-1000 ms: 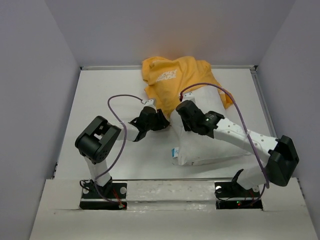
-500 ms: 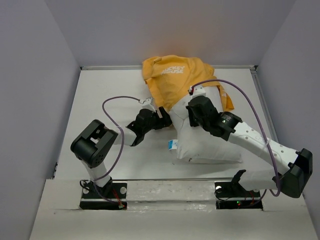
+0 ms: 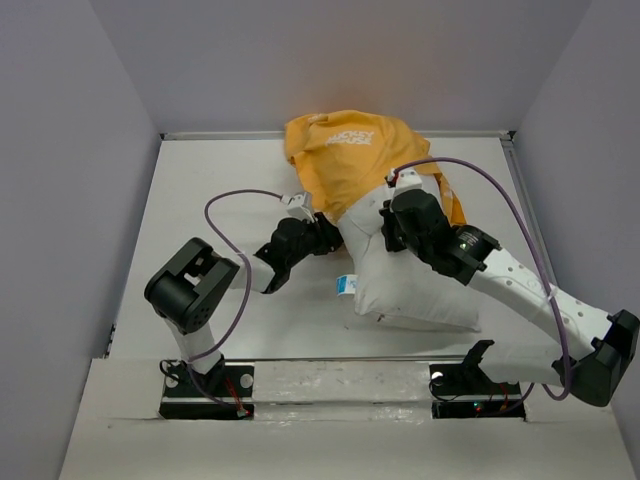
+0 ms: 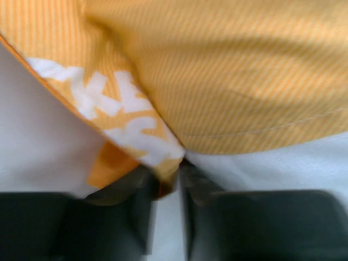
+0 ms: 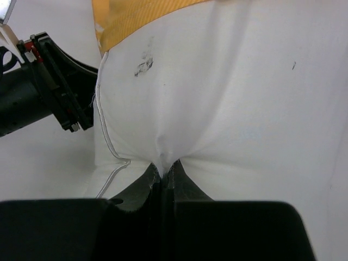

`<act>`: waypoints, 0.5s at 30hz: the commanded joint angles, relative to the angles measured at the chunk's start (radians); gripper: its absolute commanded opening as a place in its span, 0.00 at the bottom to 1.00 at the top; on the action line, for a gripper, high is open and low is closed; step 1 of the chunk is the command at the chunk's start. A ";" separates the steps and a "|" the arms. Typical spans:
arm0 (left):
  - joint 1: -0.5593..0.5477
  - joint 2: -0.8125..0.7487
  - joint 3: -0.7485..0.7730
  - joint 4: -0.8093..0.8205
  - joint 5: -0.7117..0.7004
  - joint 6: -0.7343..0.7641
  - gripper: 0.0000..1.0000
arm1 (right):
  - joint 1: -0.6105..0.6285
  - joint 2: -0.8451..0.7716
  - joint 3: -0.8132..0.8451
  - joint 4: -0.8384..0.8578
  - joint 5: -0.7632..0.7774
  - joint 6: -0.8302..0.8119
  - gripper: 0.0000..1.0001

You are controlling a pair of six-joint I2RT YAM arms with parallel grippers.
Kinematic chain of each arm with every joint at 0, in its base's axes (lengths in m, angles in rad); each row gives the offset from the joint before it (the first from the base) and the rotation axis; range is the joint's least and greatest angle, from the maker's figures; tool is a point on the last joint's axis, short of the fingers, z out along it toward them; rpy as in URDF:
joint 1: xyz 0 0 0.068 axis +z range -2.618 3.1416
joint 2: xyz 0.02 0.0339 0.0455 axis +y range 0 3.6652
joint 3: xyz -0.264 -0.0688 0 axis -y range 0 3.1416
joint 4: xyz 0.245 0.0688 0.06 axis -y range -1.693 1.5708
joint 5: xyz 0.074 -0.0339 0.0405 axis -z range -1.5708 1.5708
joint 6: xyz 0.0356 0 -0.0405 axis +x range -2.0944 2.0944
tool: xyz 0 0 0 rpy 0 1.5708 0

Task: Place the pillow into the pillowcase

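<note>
The right gripper (image 5: 163, 171) had lifted the plump white fabric pillow (image 3: 420, 290), pinching it tight. The left gripper (image 4: 166, 174) nipped the thin orange-yellow pillowcase (image 3: 350, 165) by its hem, and lifting that mouth should help.

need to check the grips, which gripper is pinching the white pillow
The right gripper: its jaws are shut on a pucker of the white pillow. The left gripper has the edge of the orange pillowcase at its fingertips instead.
</note>
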 commanded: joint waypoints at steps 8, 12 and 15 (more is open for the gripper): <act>-0.026 -0.303 -0.088 0.173 0.469 -0.118 0.00 | -0.129 0.197 0.110 0.388 0.093 0.025 0.00; -0.045 -0.504 -0.194 0.187 0.611 -0.233 0.00 | -0.141 0.409 0.294 0.437 0.247 0.040 0.00; -0.042 -0.720 -0.247 0.011 0.662 -0.194 0.00 | -0.181 0.498 0.400 0.417 0.330 0.077 0.00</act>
